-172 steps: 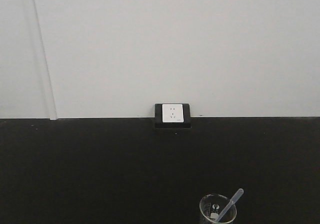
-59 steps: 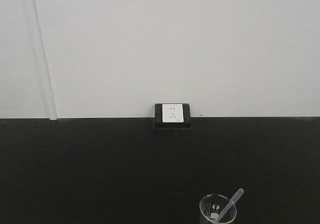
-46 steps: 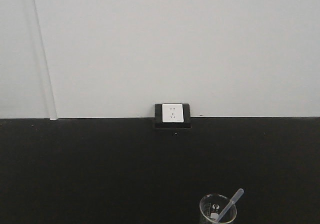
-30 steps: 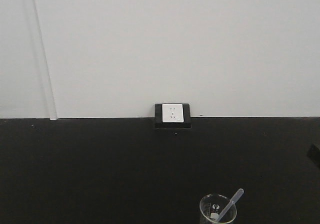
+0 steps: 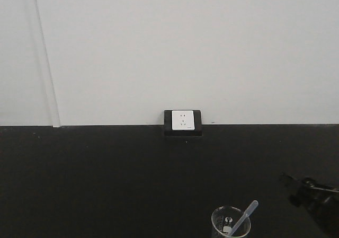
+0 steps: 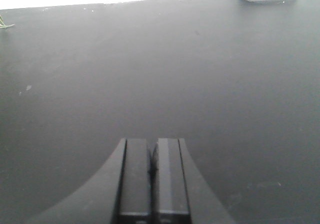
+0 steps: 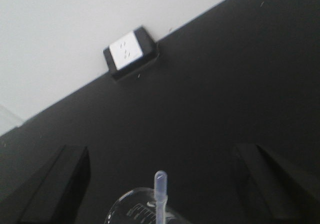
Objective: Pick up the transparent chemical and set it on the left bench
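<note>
Right fingers spread wide, pipette in beaker ahead of them; left fingers pressed together, black surface running ahead to its rear edge.

Right end effector newly in view beside beaker.
</note>
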{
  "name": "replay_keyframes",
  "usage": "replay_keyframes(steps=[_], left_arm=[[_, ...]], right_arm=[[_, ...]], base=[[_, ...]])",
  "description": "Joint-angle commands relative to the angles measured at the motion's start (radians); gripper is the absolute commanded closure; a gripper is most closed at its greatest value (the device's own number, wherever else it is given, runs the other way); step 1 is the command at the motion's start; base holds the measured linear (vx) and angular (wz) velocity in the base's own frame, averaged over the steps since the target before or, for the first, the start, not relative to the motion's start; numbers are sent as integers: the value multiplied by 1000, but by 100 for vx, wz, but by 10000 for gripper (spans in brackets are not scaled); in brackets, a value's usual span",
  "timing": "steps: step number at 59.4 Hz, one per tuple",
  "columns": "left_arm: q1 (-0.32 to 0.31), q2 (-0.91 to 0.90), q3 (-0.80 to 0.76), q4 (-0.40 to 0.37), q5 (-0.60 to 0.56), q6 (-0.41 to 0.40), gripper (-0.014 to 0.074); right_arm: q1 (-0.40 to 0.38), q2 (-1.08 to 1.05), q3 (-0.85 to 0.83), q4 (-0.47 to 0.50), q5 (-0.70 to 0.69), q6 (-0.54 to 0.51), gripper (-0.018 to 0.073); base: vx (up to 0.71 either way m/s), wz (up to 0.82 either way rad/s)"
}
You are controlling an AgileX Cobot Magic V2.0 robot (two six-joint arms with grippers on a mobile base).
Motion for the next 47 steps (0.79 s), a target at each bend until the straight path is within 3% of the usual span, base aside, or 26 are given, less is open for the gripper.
replay_keyframes(steps=[1,14,29,47], left_arm=[[-2,-19,16,-1,-78,-8,600],[-2,-19,16,-1,-78,-8,600],[-2,-19,16,-1,-78,-8,600],[-2,-19,16,-1,-78,-8,600]], right_arm=[[45,64,-36,-8,-199,8,9],[86,234,-49,-25,-345,78,40],[84,383,-117,-169,-373,162,40],[84,480,-134,-195,-405,228,55]], base=[[0,0],[0,0],[0,0],[0,0]])
